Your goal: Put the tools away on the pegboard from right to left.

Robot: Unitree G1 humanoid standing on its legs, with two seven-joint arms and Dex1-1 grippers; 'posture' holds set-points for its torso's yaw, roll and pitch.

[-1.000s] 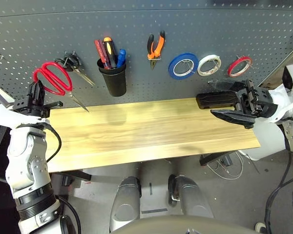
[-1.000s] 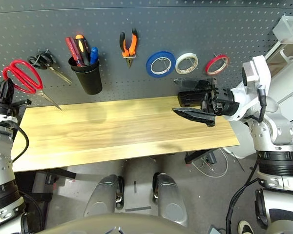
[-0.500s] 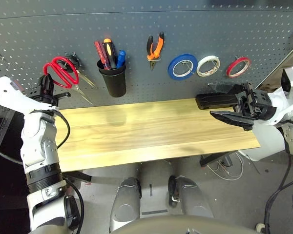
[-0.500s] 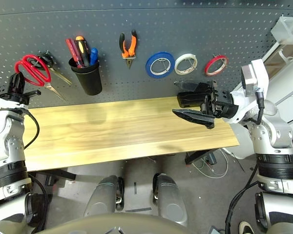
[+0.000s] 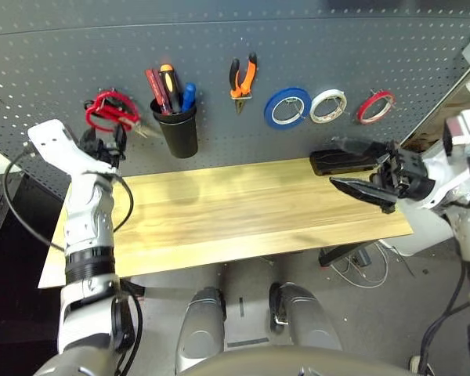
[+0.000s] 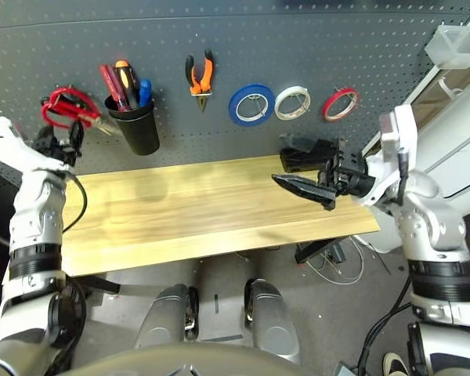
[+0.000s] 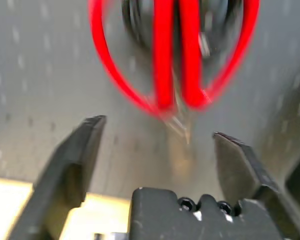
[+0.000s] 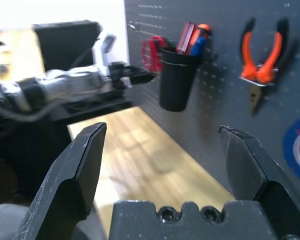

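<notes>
Since a second ago the left claw (image 5: 110, 146) has carried the red-handled scissors (image 5: 110, 111) rightward along the pegboard (image 5: 313, 47) and let go of them: they now hang on the board at its left end, just left of the black cup holder (image 5: 177, 131), over the black-handled scissors whose loops show behind the red ones in the left wrist view. The left claw sits just below the red handles with its fingers (image 7: 70, 165) spread apart and nothing between them. The right claw (image 5: 352, 174) has stayed roughly where it was, above the right end of the wooden bench (image 5: 235, 215), pointing left, its jaws wide open and empty.

The other tools are on the board as well. The red-handled screwdriver (image 5: 154, 85) stands in the cup holder beside an orange-and-black-handled one and a blue-handled one. The orange-and-black-handled pliers (image 5: 242, 74) hang nose down from a hook to the right of the cup. Further right, in a row, hang the blue tape roll (image 5: 287, 106), the white tape roll (image 5: 328, 105) and the thin red tape ring (image 5: 375, 106), each apart from its neighbour.

No brand, label or writing can be read on any tool, the board or the arms.
</notes>
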